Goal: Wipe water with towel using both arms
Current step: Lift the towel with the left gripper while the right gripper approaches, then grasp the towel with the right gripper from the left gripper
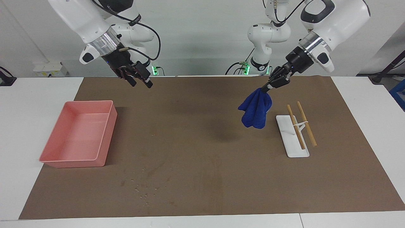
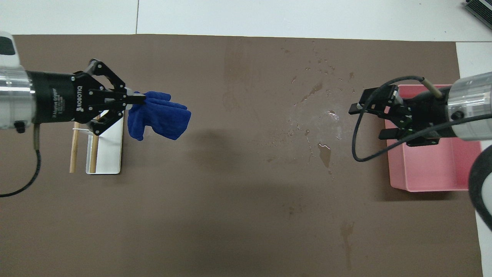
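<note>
Dangling from the clamped left gripper (image 1: 266, 88), towel (image 1: 255, 109) beside towel rack (image 1: 292, 136) (right gripper (image 1: 139, 81) apart).

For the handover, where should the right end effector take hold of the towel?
Best on the loose lower folds of the towel, coming in from the right arm's end of the table. It hangs freely from the left end effector, which pinches its top; the right end effector is open.
</note>
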Robot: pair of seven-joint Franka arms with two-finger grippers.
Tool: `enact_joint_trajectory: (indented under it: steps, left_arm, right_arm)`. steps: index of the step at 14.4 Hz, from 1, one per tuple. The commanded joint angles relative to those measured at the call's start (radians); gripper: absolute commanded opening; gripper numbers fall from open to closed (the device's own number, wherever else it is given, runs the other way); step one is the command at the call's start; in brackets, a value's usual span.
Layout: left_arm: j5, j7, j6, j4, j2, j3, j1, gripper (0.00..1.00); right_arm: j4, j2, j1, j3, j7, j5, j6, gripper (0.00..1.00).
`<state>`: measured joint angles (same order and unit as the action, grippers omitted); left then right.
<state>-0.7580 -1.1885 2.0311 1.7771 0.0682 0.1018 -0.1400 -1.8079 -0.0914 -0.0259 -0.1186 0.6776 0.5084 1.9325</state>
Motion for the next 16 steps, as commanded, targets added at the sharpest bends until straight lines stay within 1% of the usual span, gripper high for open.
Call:
enact_joint_trajectory:
  steps: [1, 3, 4, 5, 7, 9, 10, 12, 14, 16]
  left_arm:
    - [-0.043, -0.137, 0.147, 0.038, 0.005, -0.011, -0.128, 0.0]
    - [-0.072, -0.195, 0.251, 0.056, 0.005, -0.011, -0.205, 0.0]
    - [-0.075, -0.222, 0.305, 0.065, 0.005, -0.011, -0.246, 0.0]
    - [-0.075, -0.252, 0.363, 0.074, 0.004, -0.011, -0.286, 0.0]
    - [-0.075, -0.292, 0.488, 0.105, 0.005, -0.013, -0.369, 0.0]
    - [-0.075, -0.321, 0.611, 0.136, 0.008, -0.011, -0.432, 0.0]
    - [-0.075, -0.329, 0.664, 0.143, 0.005, -0.011, -0.459, 0.0]
    - [-0.075, -0.336, 0.734, 0.154, 0.004, -0.011, -0.487, 0.0]
    - [-0.075, -0.336, 0.78, 0.166, 0.004, -0.011, -0.498, 0.0]
    - [-0.075, -0.353, 0.893, 0.188, 0.002, -0.011, -0.552, 0.0]
  right_arm:
    - [-0.114, -0.031, -0.075, -0.003, 0.251, 0.103, 0.224, 1.0]
    - [-0.114, 0.002, -0.112, -0.003, 0.408, 0.236, 0.372, 1.0]
    - [-0.113, 0.021, -0.123, -0.003, 0.443, 0.28, 0.425, 1.0]
    - [-0.111, 0.036, -0.138, -0.003, 0.457, 0.298, 0.446, 1.0]
    - [-0.113, 0.059, -0.152, -0.003, 0.477, 0.314, 0.453, 1.0]
    - [-0.116, 0.07, -0.179, -0.003, 0.477, 0.314, 0.477, 1.0]
    - [-0.114, 0.071, -0.183, -0.003, 0.493, 0.32, 0.471, 1.0]
    - [-0.114, 0.067, -0.186, -0.004, 0.559, 0.39, 0.457, 1.0]
    - [-0.132, 0.059, -0.215, -0.003, 0.565, 0.4, 0.428, 1.0]
    - [-0.153, 0.056, -0.215, -0.003, 0.563, 0.4, 0.393, 1.0]
